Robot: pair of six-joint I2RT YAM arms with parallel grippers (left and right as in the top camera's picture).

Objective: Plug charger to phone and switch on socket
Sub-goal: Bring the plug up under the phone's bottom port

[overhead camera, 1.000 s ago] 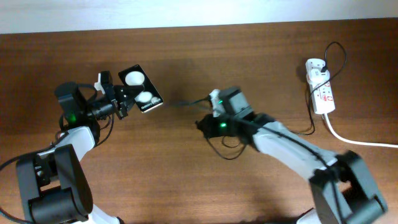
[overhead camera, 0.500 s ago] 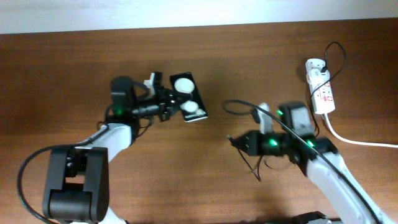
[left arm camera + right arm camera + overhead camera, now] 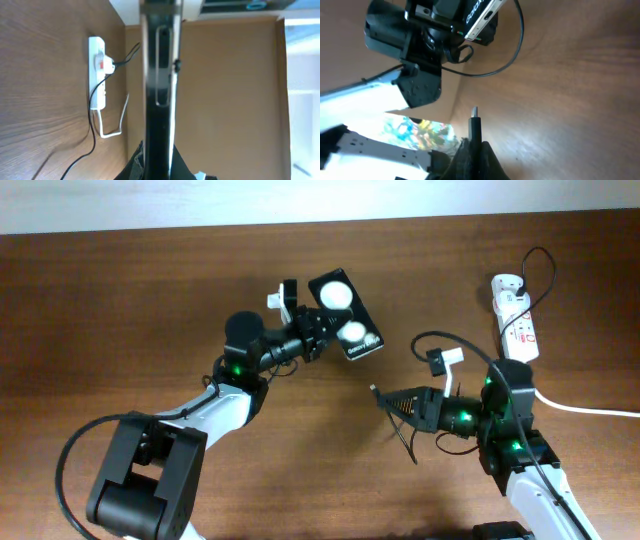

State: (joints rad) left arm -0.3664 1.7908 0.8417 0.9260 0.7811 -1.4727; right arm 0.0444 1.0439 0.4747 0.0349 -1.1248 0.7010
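My left gripper is shut on the black phone and holds it above the table, face up with two white glare spots. In the left wrist view the phone stands edge-on between the jaws. My right gripper is shut on the charger plug tip, which points left toward the phone; its thin black cable loops back to the socket. In the right wrist view the plug sticks up from the jaws, with the phone above it. The white socket lies at the far right.
The socket's thick white cord runs off the right edge. The socket also shows in the left wrist view, with the black cable plugged in. A slack loop of cable hangs under my right gripper. A pale wall borders the table's far edge.
My left gripper has carried the phone rightward toward the middle. My right arm has pulled back to the right and turned, so the plug tip now points left at the phone.
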